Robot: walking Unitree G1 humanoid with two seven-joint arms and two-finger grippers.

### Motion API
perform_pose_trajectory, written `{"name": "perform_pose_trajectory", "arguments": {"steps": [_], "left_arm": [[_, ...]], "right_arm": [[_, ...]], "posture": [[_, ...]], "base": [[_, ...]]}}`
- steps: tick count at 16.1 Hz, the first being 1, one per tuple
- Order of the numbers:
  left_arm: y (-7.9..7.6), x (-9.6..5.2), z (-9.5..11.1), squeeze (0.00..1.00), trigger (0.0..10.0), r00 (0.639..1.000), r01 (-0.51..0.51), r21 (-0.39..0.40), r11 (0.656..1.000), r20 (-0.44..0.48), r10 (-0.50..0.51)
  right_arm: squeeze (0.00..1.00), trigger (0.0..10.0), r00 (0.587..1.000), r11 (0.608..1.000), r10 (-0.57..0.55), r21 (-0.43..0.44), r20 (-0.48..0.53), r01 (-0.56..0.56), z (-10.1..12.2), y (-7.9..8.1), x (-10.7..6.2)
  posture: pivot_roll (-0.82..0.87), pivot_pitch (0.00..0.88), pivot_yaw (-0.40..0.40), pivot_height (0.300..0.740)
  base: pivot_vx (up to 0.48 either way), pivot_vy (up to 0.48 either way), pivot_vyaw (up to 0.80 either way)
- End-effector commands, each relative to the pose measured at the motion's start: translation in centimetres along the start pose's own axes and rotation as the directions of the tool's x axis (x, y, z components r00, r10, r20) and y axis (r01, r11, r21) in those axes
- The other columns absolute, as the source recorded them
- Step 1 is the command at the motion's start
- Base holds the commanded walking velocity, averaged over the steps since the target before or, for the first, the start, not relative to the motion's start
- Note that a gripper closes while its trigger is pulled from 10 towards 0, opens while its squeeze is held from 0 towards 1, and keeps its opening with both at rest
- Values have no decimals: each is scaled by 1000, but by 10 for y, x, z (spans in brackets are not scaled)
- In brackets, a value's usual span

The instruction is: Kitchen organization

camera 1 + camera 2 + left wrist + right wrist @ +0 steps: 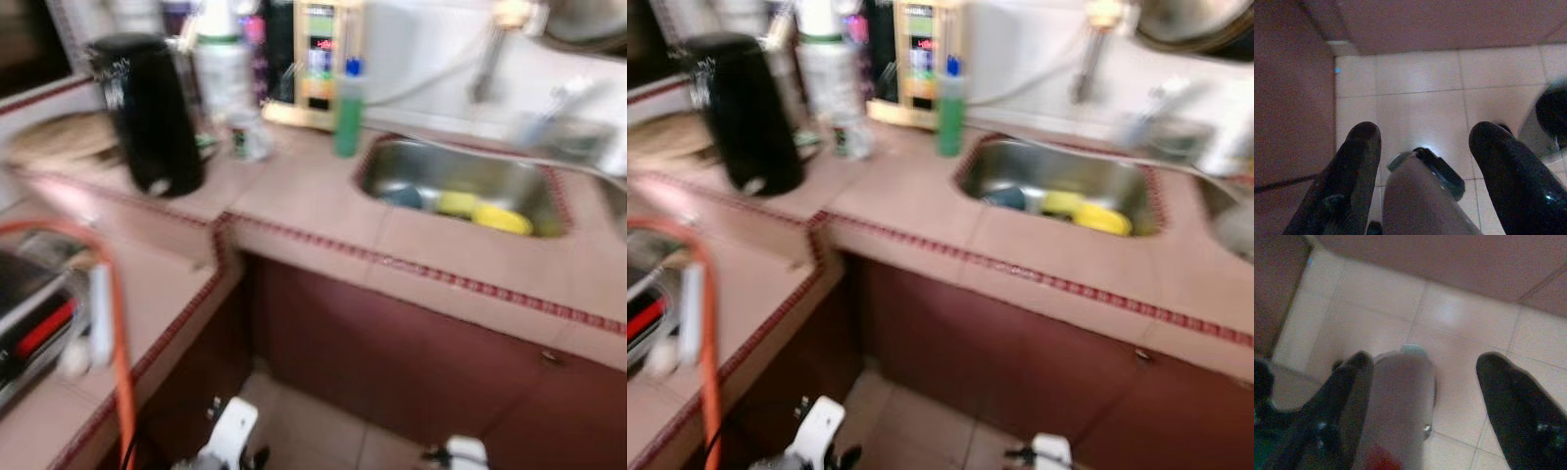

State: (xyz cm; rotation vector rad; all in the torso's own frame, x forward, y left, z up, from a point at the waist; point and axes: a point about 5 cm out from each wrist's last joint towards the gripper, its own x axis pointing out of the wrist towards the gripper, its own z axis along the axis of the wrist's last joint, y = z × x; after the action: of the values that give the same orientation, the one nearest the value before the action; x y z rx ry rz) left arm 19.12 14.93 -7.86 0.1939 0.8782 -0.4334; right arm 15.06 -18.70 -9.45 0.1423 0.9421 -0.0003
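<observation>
Stage of work, as judged: approach. Both arms hang low in front of the cabinet and nothing on the desk [294, 201] is being handled. The head views are blurred, which suggests the robot is moving or turning.

Left hand [1422, 161]: fingers apart, pointing down at the tiled floor [1420, 83]. A pale, rounded cylinder with a dark rim [1422, 188] sits between the fingers; whether it is a held object or part of the robot cannot be told.

Right hand [1422, 396]: fingers apart, also aimed at the floor, with a similar grey cylinder [1398, 396] lying against one finger. No firm grip can be confirmed.

Items for organising, all well above and forward of both hands:
- Sink [549, 201], forward of the right hand. It holds two yellow items [485, 211] and a dark bluish one [402, 196]; their nature is too blurred to state.
- Green bottle [348, 113], upright, just beside the sink's rim.
- Black jug [147, 113], upright, forward of the left hand.
- White bottle [223, 69] and a mug near it. Contents not visible.
- Orange hose [113, 313] across the near desk corner, beside the left hand's side.

Next move, as judged: steady the view, raise one arm to desk height, and select a single item.
</observation>
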Motion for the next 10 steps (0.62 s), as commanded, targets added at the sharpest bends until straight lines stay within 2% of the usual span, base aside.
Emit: {"name": "perform_pose_trajectory", "arguments": {"steps": [1,2,4,10], "left_arm": [[4,-1,-3,0,10000,1000,-18,-5,1000,-17,18],[6,-1,-2,0,10000,1000,-20,12,1000,-22,20],[8,-3,-5,0,10000,999,-16,25,1000,-32,17],[-2,-3,-17,0,10000,996,-1,30,1000,-85,3]], "right_arm": [[0,10000,1000,1000,14,-20,-23,-15,-7,5,-1],[0,10000,999,999,47,-4,17,-47,-5,11,0],[0,10000,1000,998,5,58,11,-6,-7,8,-1],[0,10000,1000,997,-8,72,-10,8,-13,5,-3]], "posture": [[-103,0,66,656],[-106,0,73,656],[-119,0,86,665],[-114,0,90,726]], "base": [[0,0,0],[0,0,0],[0,0,0],[0,0,0]]}}
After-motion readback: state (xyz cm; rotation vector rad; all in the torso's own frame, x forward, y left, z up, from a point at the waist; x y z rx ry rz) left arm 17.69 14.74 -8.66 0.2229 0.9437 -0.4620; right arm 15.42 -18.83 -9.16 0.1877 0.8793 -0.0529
